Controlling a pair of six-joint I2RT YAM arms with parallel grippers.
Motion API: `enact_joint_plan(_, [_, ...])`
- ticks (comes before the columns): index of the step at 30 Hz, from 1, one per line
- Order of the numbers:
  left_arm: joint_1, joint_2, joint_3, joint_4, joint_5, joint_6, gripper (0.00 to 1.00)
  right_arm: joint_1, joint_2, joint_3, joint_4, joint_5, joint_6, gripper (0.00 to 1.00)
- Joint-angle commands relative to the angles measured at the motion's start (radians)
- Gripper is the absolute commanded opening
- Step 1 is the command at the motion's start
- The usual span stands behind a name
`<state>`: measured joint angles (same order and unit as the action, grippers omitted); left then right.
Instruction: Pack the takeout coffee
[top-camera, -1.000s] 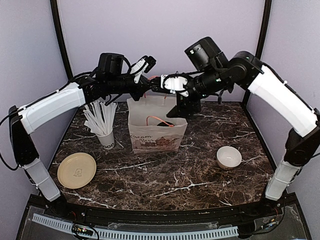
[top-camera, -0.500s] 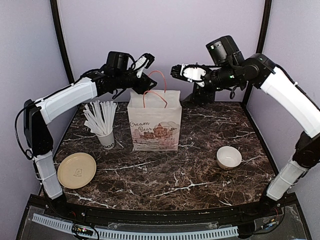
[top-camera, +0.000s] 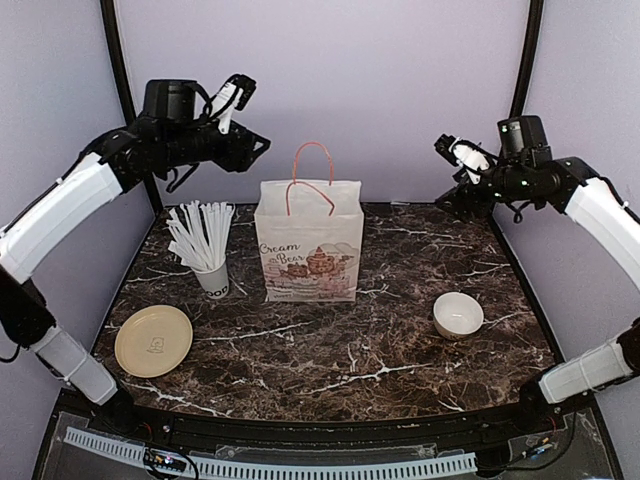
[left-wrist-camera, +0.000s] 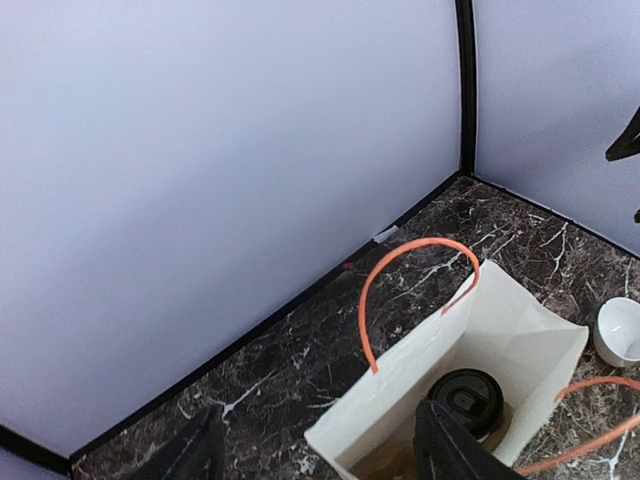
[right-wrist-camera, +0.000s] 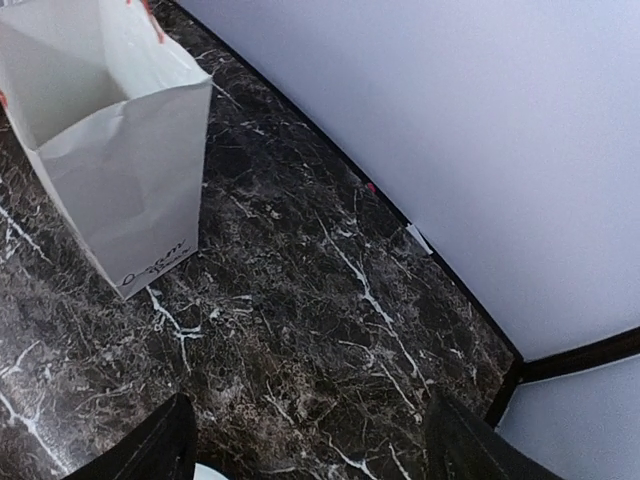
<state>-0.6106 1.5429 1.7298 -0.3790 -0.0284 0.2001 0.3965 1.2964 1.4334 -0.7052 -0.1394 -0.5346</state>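
Note:
The takeout coffee (left-wrist-camera: 467, 400) stands inside the white paper bag (top-camera: 308, 250); only its round black lid shows, down through the bag's open mouth in the left wrist view. From the top view the bag's wall hides it. The bag's orange handles (top-camera: 312, 175) stand upright and free. My left gripper (top-camera: 252, 148) hangs open high to the left of the bag, its fingertips (left-wrist-camera: 200, 452) at the bottom of its own view with nothing between them. My right gripper (top-camera: 448, 172) is open, high at the back right, well away from the bag (right-wrist-camera: 110, 150).
A white cup full of straws (top-camera: 212, 272) stands left of the bag. A tan plate (top-camera: 153, 340) lies at the front left. A low white bowl (top-camera: 458, 315) sits at the right. Lilac walls enclose the back and sides of the marble table (top-camera: 340, 350).
Both arms have drawn back from the bag's top, left arm leftwards, right arm rightwards. The left gripper has opened, and the handles now stand up on their own.

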Motion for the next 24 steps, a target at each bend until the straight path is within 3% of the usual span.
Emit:
enact_joint_plan(1, [0.002, -0.223, -0.206, -0.087, -0.159, -0.152, 0.60, -0.112, -0.056, -0.177, 0.220, -0.198, 0.170, 0.77])
enact_joint_plan(4, [0.002, -0.358, -0.308, -0.183, -0.234, -0.304, 0.48, -0.149, -0.073, -0.248, 0.269, -0.252, 0.191, 0.75])
enact_joint_plan(9, [0.002, -0.466, -0.402, -0.381, -0.256, -0.482, 0.38, -0.157, -0.068, -0.261, 0.284, -0.282, 0.195, 0.75])
enact_joint_plan(14, [0.002, -0.467, -0.432, -0.563, -0.217, -0.598, 0.39, -0.159, -0.062, -0.243, 0.273, -0.306, 0.194, 0.75])
enact_joint_plan(24, [0.003, -0.337, -0.469, -0.625, -0.290, -0.618, 0.36, -0.159, -0.082, -0.257, 0.279, -0.310, 0.194, 0.75])
